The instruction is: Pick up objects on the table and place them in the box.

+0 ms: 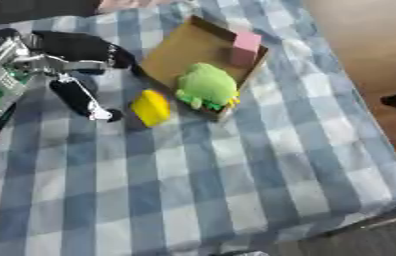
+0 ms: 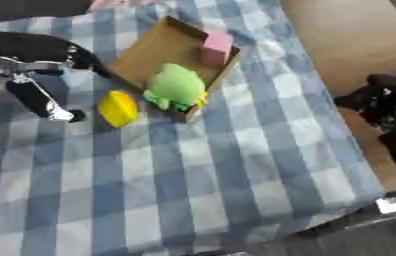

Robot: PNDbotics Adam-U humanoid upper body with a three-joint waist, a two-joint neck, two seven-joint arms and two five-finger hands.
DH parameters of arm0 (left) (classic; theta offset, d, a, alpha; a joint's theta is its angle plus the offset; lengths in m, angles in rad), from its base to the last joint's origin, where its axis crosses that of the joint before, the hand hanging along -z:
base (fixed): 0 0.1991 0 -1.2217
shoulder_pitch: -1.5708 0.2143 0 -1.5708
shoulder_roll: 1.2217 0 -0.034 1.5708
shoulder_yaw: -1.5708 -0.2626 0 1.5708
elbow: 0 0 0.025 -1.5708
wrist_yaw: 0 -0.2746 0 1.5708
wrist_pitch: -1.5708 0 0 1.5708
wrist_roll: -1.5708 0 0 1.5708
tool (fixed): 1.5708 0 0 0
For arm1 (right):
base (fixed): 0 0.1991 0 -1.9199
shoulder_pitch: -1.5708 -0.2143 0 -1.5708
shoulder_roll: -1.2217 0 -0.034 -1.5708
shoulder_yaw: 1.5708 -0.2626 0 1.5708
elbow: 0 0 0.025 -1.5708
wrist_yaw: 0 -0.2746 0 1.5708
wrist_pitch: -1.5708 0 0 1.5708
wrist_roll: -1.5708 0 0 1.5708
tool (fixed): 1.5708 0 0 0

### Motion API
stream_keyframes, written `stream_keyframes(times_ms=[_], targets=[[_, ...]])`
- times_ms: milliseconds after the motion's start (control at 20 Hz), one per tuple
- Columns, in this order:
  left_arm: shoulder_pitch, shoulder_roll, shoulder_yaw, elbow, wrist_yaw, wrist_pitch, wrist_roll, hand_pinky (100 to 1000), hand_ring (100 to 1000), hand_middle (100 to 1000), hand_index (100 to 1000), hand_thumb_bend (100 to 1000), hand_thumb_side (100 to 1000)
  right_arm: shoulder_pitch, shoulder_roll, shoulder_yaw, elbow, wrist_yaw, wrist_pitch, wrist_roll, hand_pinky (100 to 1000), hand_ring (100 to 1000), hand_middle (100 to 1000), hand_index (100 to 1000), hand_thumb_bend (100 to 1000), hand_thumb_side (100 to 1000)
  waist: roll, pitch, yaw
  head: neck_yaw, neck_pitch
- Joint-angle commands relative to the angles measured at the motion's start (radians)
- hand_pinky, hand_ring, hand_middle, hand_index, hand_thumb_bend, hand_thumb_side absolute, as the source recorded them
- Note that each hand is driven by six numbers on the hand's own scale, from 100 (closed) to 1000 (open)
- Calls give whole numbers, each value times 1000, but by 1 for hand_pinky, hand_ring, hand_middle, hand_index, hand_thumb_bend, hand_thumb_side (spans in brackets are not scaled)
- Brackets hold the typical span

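Left eye view: the table fills most of the frame, covered in a soft blue-and-white checked cloth, lying askew so the squares run diagonally. A flat, shallow cardboard box sits upper centre, plain brown, with low walls and sharp corners.

Box contents: a pink block, matte and rectangular, stands upright against the right wall. A green plush toy, rounded and fuzzy with small yellow bits at its lower edge, lies at the box's near end, slumped over the rim so part of it overhangs the cloth.

On the cloth, just left of the plush and outside the box, lies a yellow block, smooth, with rounded edges. It is near the box wall but apart from it.

The left hand comes in from the upper left, black with silver metal links and a green circuit board showing on the forearm. Its fingers are straight and spread, holding nothing; one black finger with a pale tip points down at the cloth just left of the yellow block, not touching it. Another dark finger reaches toward the box's left corner.

Right eye view: the right hand shows at the right edge, off the table, a glossy black mass; whether its fingers are curled or straight I cannot tell.
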State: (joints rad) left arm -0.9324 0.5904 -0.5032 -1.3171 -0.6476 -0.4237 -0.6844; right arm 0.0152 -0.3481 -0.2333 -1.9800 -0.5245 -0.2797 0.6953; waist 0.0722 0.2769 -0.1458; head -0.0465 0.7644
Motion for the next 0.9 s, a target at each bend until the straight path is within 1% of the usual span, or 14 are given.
stream_keyframes(times_ms=[50,150,250,300,400,450,550,650,700,800,850,900], targets=[[-11,5,-11,20,-26,-150,-147,940,882,794,916,397,478,-10,-11,-4,-20,9,7,-1,906,801,726,896,100,525,-3,-13,-3,2,-8],[-10,-7,-19,38,-40,-160,-144,937,878,791,914,403,476,-11,-9,-5,-20,9,9,0,907,801,726,896,100,523,-3,-11,-6,3,-9],[-11,-17,-22,54,-54,-168,-137,933,873,788,912,404,450,-12,-8,-5,-20,10,11,1,907,801,726,896,100,525,-2,-10,-8,3,-10],[-12,-23,-22,60,-60,-171,-130,924,864,779,910,381,418,-13,-7,-5,-20,11,12,1,907,801,726,896,100,525,-2,-9,-9,4,-10],[-13,-36,-21,71,-67,-173,-111,915,853,765,908,331,409,-14,-4,-5,-20,13,14,2,907,801,726,896,100,524,-2,-7,-10,4,-11],[-14,-43,-22,75,-67,-172,-101,912,848,758,908,296,443,-15,-3,-6,-20,15,16,2,908,801,726,896,100,524,-2,-6,-10,4,-12],[-16,-55,-22,80,-62,-168,-83,907,840,745,906,258,540,-16,-1,-5,-20,18,19,4,908,801,726,896,100,524,-1,-4,-11,6,-12],[-19,-63,-23,83,-56,-162,-72,906,836,734,902,253,575,-17,2,-5,-20,21,21,5,908,801,726,897,100,524,-1,-2,-12,7,-12],[-21,-67,-22,83,-55,-160,-67,904,832,727,894,254,561,-18,3,-5,-20,22,22,6,908,801,725,896,100,524,-1,-2,-13,7,-12],[-25,-75,-21,82,-60,-155,-57,897,819,702,867,252,504,-18,4,-5,-20,24,25,6,908,801,725,896,100,524,0,-1,-13,8,-13],[-27,-77,-22,82,-65,-154,-51,892,806,682,844,253,468,-19,5,-5,-20,25,26,6,908,801,726,896,100,524,1,-1,-14,9,-13],[-28,-80,-23,83,-71,-152,-45,878,775,634,798,240,404,-19,6,-5,-20,24,27,5,909,801,726,896,100,524,1,-1,-14,9,-13]])
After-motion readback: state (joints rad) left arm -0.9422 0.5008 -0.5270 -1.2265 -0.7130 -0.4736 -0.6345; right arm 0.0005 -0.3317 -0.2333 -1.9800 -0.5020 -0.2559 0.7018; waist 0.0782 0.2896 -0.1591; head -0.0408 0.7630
